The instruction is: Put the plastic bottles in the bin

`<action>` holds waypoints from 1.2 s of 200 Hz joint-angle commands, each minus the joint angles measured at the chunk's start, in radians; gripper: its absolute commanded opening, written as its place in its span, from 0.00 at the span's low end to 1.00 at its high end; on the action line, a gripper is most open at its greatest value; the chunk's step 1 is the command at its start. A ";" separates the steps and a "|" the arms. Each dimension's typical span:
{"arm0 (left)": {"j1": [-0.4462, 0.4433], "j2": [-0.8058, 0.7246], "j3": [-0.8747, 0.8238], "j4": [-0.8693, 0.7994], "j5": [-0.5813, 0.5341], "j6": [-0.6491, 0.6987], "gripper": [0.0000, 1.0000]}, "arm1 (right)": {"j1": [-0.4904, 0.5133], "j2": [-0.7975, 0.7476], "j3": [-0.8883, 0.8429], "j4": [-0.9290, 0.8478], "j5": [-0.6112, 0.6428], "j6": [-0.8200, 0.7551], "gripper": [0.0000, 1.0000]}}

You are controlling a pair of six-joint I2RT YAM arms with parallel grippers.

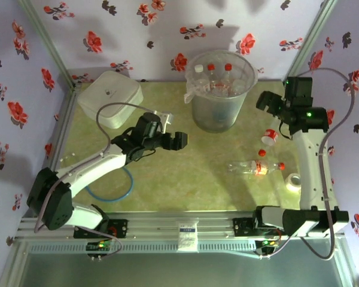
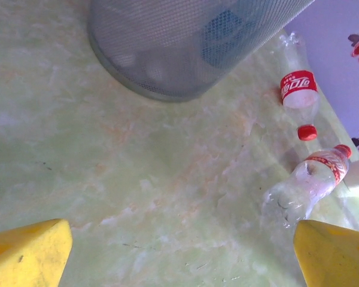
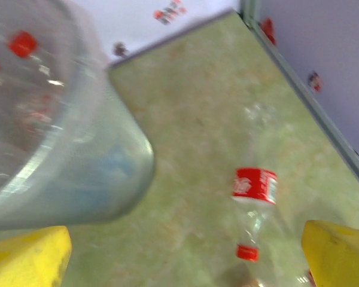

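Between pickups, by the look of it. Nearest, well short of the bin and off to its right: one clear bottle flat on its side. A little closer to the bin, still on its right: a second bottle, red-labelled, red cap on. Just short of the bin on its left: left gripper, fingers spread wide, nothing between them. Level with the bin's right wall: right gripper, gaping too, empty. Inside the bin: several red-capped bottles. Next, probably: down onto a bottle on the table, fingers squared across its body, then squeeze.
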 commanded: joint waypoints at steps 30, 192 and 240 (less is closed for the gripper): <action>-0.006 0.003 0.009 -0.025 -0.010 0.035 0.95 | -0.078 0.038 -0.246 0.199 0.140 0.133 0.99; -0.006 -0.143 -0.108 -0.021 -0.056 -0.039 0.95 | -0.161 0.367 -0.470 0.541 0.027 0.176 0.69; -0.005 -0.148 -0.113 -0.020 -0.060 -0.044 0.95 | -0.162 0.410 -0.438 0.511 -0.012 0.158 0.45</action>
